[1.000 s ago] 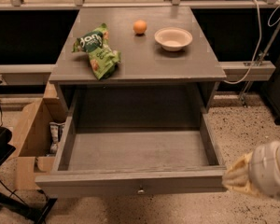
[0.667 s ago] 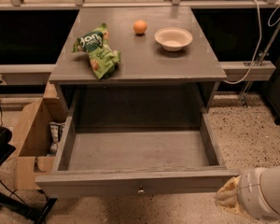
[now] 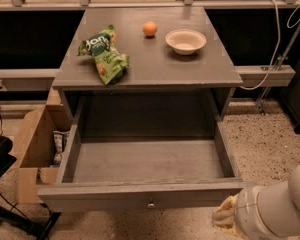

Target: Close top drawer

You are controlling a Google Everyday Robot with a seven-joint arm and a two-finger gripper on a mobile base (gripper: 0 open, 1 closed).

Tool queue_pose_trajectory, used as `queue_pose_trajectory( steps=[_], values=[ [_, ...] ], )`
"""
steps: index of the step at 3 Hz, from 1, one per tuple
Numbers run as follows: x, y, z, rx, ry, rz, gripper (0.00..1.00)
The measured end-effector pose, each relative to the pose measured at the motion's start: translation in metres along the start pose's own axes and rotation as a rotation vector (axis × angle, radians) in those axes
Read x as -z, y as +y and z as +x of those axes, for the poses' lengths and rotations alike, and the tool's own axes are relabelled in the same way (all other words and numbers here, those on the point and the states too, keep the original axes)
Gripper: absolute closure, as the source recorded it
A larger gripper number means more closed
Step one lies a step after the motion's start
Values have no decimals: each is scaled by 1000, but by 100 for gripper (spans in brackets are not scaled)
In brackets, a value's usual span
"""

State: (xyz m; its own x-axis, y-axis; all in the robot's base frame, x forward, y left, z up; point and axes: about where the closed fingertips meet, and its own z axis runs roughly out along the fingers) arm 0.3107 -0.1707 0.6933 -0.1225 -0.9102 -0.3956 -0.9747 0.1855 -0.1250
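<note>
The top drawer point(image 3: 145, 161) is a wide grey wooden tray, pulled fully out of the grey cabinet and empty inside. Its flat front point(image 3: 105, 202) faces me, with a small round metal knob point(image 3: 151, 204) at centre. My gripper point(image 3: 226, 217) is at the bottom right, low beside the drawer front's right end, at the tip of the white arm point(image 3: 280, 209). Its yellowish tip sits just below and slightly left of the front corner.
On the cabinet top point(image 3: 190, 69) lie a green snack bag point(image 3: 104, 54), an orange point(image 3: 149, 29) and a white bowl point(image 3: 185, 40). An open cardboard box point(image 3: 32, 144) stands on the floor at the left. A cable point(image 3: 275, 49) hangs at the right.
My arm has moved left and down along the bottom right, bringing the gripper past and below the drawer front's right corner. The drawer has not moved.
</note>
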Motion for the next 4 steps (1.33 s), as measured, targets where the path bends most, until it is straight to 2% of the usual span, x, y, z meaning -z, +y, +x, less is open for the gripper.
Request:
queue_pose_trajectory(
  steps=[1,2,3,4],
  values=[
    [-41,15,-33,39,-100,-37,100],
    [-80,23,-62,75,-173,-66,100],
    [-119,24,-78,91,-214,-100,100],
    [-158,17,-85,82,-241,-136,100]
  ],
)
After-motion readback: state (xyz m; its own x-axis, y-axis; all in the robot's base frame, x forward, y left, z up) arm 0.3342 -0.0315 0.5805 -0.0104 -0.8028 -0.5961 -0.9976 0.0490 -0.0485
